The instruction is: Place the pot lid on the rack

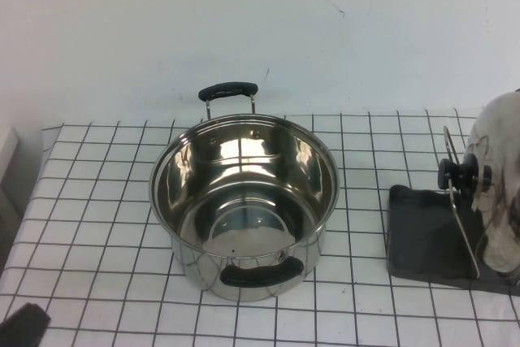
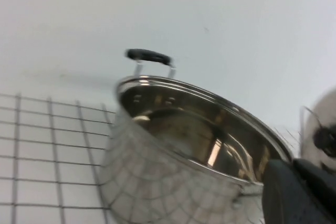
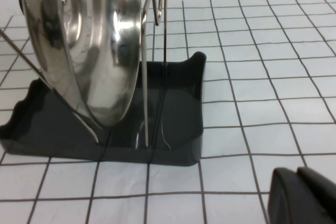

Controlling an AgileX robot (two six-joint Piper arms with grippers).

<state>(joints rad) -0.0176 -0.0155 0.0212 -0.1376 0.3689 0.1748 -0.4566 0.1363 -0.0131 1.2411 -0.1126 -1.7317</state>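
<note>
Now | one domed steel pot lid (image 1: 500, 193) upright in one wire rack (image 1: 431, 237) | left pincer (image 2: 296, 192), right pincer (image 3: 304, 195): both shut on nothing, both well above desk (image 1: 89, 225).

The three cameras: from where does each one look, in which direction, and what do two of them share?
High view: raised on the robot's side, angled down at the pot and, to the right, the pot lid standing in the rack; a dark gripper corner shows at lower left.
Left wrist view: low beside the pot, facing across it; the left gripper shows dark at one corner.
Right wrist view: low above the table, facing the rack and lid; the right gripper shows at one corner.
All three share the lid.
</note>
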